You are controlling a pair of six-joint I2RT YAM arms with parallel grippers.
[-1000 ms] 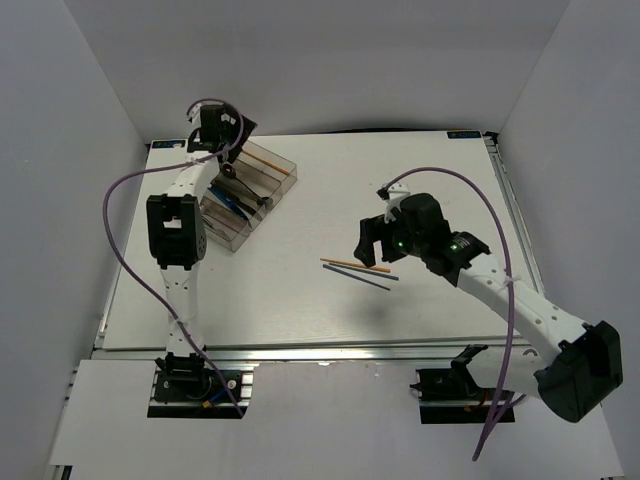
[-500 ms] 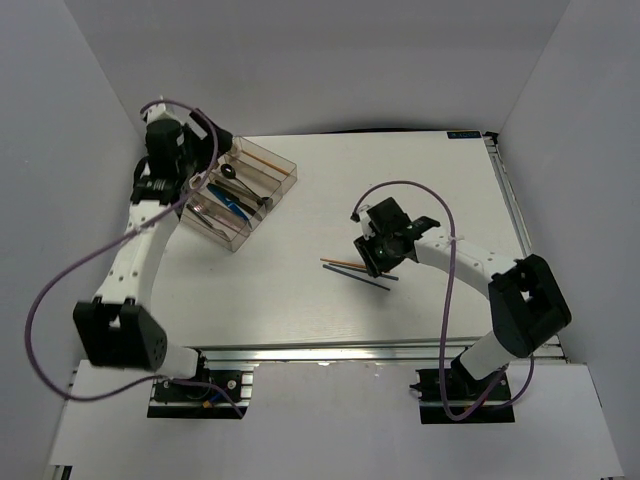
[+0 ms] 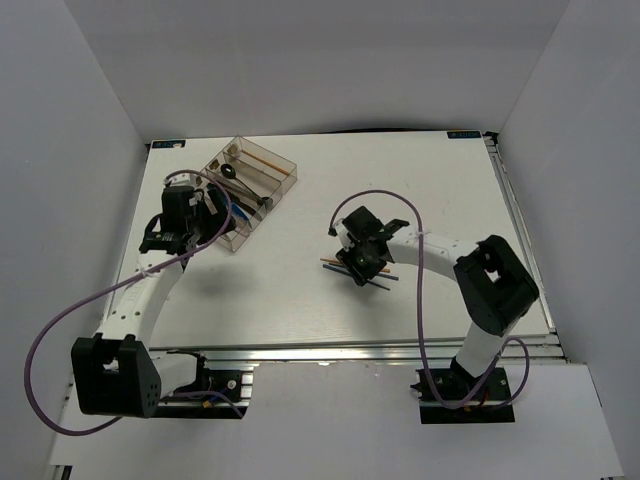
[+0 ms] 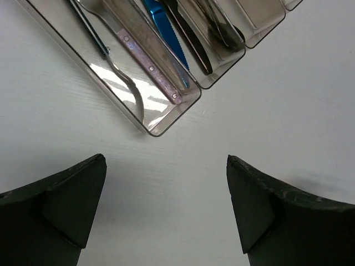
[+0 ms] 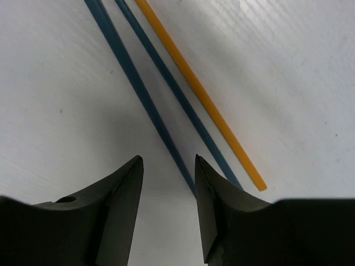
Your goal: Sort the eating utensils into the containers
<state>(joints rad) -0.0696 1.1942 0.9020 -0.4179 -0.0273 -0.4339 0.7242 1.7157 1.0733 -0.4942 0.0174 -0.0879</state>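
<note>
Plainly left fingers point(image 4: 61, 205) wide apart near tray point(image 4: 161, 130); right fingers point(image 5: 111, 210) half-spread astride blue chopstick point(image 5: 138, 88), possibly without contact

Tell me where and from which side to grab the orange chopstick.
Probably mid-length, straight down from above, right gripper closing across its width. The orange chopstick lies flat and thin on the table, with a blue chopstick close alongside, so one finger must slip into that narrow gap.

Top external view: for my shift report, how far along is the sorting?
Done: forks, a blue knife and black spoons lie in the clear plastic organizer tray. In hand: the right gripper, open, straddles one blue chopstick on the table. Remaining: it, a second blue chopstick and an orange chopstick.
</note>
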